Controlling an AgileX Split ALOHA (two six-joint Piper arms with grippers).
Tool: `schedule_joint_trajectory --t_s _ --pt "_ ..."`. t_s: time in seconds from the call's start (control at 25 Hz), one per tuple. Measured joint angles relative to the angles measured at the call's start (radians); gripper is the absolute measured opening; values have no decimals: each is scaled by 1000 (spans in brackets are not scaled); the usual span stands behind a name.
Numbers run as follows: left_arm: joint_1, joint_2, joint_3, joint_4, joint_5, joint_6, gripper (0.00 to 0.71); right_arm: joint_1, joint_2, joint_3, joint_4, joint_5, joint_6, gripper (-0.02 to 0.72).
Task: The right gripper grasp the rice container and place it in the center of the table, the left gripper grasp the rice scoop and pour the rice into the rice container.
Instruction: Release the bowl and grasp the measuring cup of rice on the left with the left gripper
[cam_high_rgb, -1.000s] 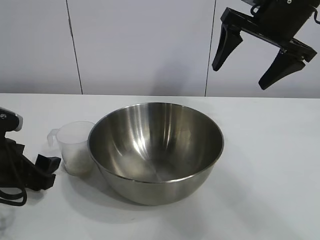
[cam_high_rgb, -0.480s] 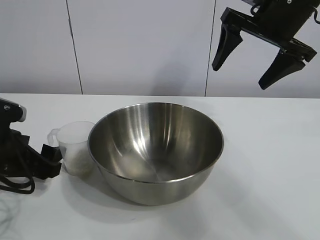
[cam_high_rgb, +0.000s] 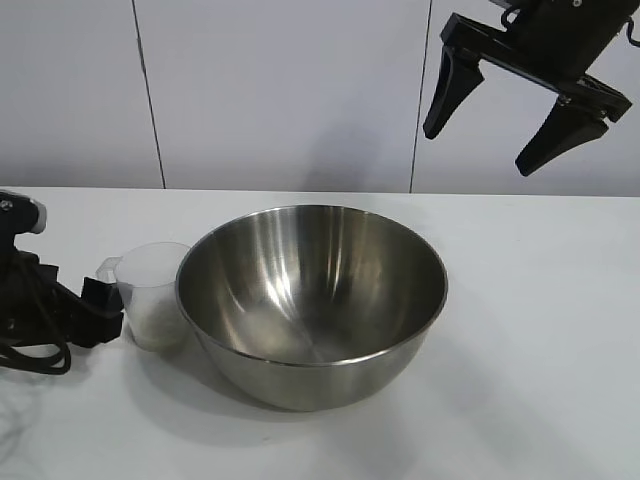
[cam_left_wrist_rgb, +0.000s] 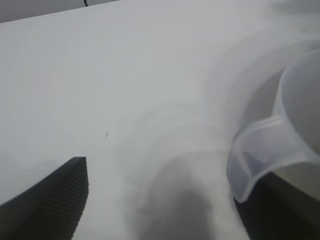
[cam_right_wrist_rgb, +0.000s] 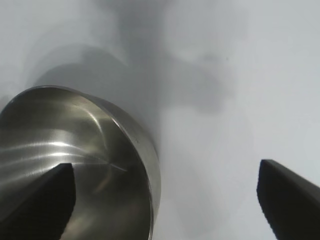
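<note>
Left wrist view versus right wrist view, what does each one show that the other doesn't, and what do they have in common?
Only the left wrist view shows the rice scoop, its handle nearest the camera, beside one finger of the open left end effector. Only the right wrist view shows the rice container, lying partly between the wide-open fingers of the right end effector, which is held clear of it. Both show the white table and dark fingertips at the frame's lower corners.

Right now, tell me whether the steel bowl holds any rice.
Empty: the steel bowl shows only bare shiny metal inside; the rice sits in the measuring cup.
</note>
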Motion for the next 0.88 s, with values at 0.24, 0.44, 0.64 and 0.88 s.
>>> schedule_joint_trajectory --t_s 0.24,0.44,0.64,0.88 --pt "0 0 0 0 0 -1 536 0 0 0 0 0 0 683" --pt "0 0 -1 -1 0 -2 370 0 0 0 0 0 0 681" --pt "0 0 -23 4 0 -2 302 0 0 0 0 0 0 681" --pt "0 0 -34 14 0 -2 85 0 0 0 0 0 0 681"
